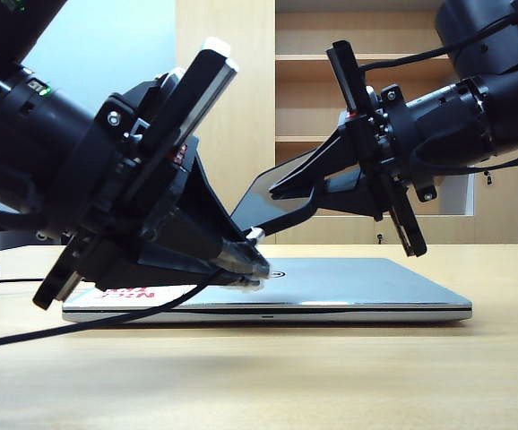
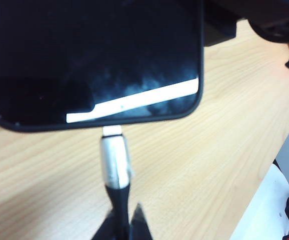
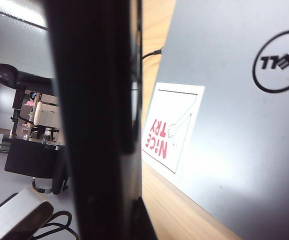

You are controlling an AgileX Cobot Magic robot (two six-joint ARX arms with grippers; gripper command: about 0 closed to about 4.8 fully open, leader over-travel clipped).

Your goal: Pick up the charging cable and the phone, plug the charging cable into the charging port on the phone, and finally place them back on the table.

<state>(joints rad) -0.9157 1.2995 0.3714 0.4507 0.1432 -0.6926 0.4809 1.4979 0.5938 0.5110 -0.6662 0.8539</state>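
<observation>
The phone [image 2: 92, 60], a black slab with a glossy screen, hangs tilted above the laptop, and my right gripper [image 1: 286, 193] is shut on it. The right wrist view shows the phone [image 3: 94, 125] edge-on between that gripper's [image 3: 134, 220] jaws. My left gripper [image 2: 124, 222] is shut on the black boot of the charging cable [image 1: 80, 321]. The cable's silver plug [image 2: 115, 160] points at the phone's short edge and its tip touches it. The charging port is hidden behind that tip. In the exterior view my left gripper [image 1: 252, 260] sits low, just below the phone's lower end.
A closed silver laptop [image 1: 358, 282] with a red-white sticker lies on the beige table [image 1: 331, 376] under both grippers. The cable's cord trails left along the tabletop. A wooden shelf cabinet [image 1: 232, 107] stands behind.
</observation>
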